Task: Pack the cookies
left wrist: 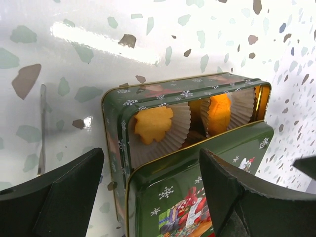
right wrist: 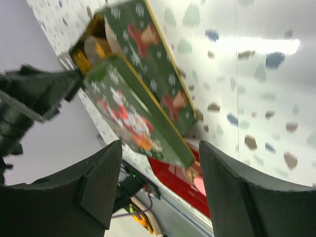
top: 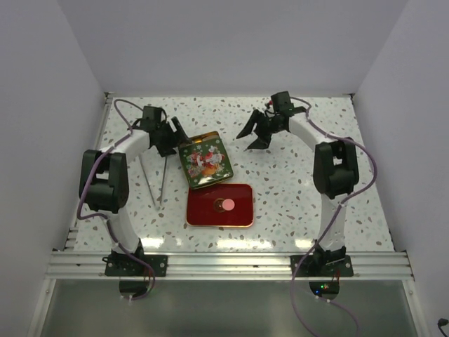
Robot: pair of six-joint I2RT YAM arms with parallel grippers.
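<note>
A green Christmas tin lies at mid-table with its lid slid partly off toward the front. In the left wrist view the gap shows a yellow cookie and an orange cookie in white paper cups. A pink cookie and a dark brown one lie on the red tray in front of the tin. My left gripper is open, straddling the lid's far-left corner. My right gripper hangs open and empty to the right of the tin.
Metal tongs lie on the speckled table left of the tin, beside the left arm. White walls close in the table on three sides. A metal rail runs along the near edge.
</note>
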